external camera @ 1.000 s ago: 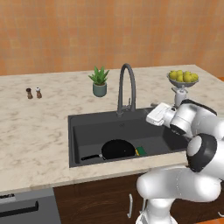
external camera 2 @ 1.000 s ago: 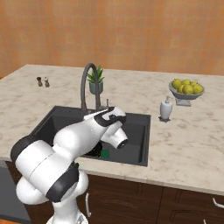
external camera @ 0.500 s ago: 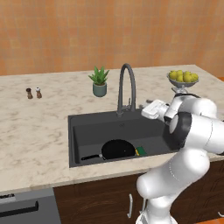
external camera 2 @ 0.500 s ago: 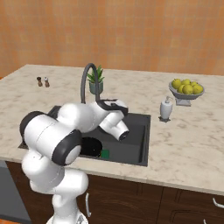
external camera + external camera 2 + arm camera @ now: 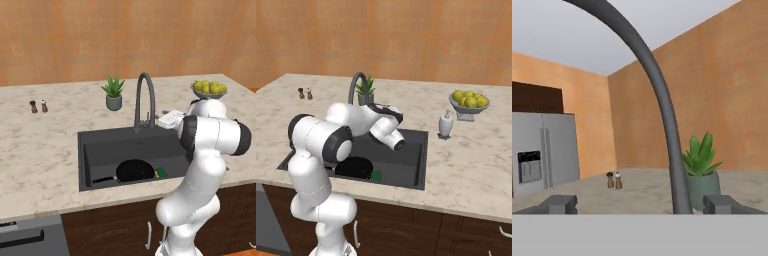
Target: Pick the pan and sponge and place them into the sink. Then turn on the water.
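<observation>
The black pan (image 5: 134,171) lies in the front of the dark sink (image 5: 100,150), its handle pointing left. The green-topped sponge (image 5: 161,173) sits right beside it. From the right base view the pan (image 5: 355,167) and sponge (image 5: 376,175) show in the sink (image 5: 411,160) behind my arm. My gripper (image 5: 169,118) hovers at the sink's back rim, just right of the arched faucet (image 5: 145,100). In the hand view the gripper (image 5: 641,205) is open, the faucet's neck (image 5: 662,105) rising between its fingertips (image 5: 559,204). No water runs from the spout.
A potted plant (image 5: 114,94) stands behind the faucet. Two small shakers (image 5: 39,106) are on the counter at the far left. A fruit bowl (image 5: 468,100) and a soap dispenser (image 5: 445,125) stand to the right of the sink. A fridge (image 5: 542,155) shows far off.
My arm has swung the hand from above the sink's right side back toward the faucet's base. Pan and sponge have stayed put in the sink.
</observation>
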Robot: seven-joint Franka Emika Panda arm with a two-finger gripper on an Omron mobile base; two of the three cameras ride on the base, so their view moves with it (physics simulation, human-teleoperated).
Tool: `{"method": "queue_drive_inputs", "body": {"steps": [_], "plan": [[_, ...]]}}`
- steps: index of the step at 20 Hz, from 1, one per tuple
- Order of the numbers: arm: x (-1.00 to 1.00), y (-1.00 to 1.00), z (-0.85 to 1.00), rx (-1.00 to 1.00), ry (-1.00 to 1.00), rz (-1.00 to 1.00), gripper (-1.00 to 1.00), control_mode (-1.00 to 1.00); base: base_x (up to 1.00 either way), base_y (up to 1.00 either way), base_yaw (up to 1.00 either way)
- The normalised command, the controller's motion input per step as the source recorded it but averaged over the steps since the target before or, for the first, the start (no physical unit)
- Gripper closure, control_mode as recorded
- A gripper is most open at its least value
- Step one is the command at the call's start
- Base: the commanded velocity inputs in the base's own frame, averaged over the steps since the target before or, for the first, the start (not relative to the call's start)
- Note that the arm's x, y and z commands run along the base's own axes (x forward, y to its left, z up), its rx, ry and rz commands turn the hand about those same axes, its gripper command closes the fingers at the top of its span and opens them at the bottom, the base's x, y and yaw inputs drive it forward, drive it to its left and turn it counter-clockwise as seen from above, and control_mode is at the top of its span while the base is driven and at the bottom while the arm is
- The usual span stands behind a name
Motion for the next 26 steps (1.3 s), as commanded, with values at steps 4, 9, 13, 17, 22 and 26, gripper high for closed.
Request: {"method": "queue_drive_inputs", "body": {"steps": [4,9,13,17,22,26], "plan": [[0.48,0.00,-0.25,0.00,0.07,0.00,-1.00,-1.00,0.00,0.00,0.00],[0.44,0.00,-0.33,0.00,0.05,0.00,-1.00,-1.00,0.00,0.00,0.00],[0.44,0.00,-0.37,0.00,0.03,0.00,-1.00,-1.00,0.00,0.00,0.00],[0.49,0.00,-0.43,0.00,0.01,0.00,-1.00,-1.00,0.00,0.00,0.00],[0.51,0.00,-0.31,0.00,0.00,0.00,-1.00,-1.00,0.00,0.00,0.00],[0.57,0.00,-0.13,0.00,0.02,0.00,-1.00,-1.00,0.00,0.00,0.00]]}}
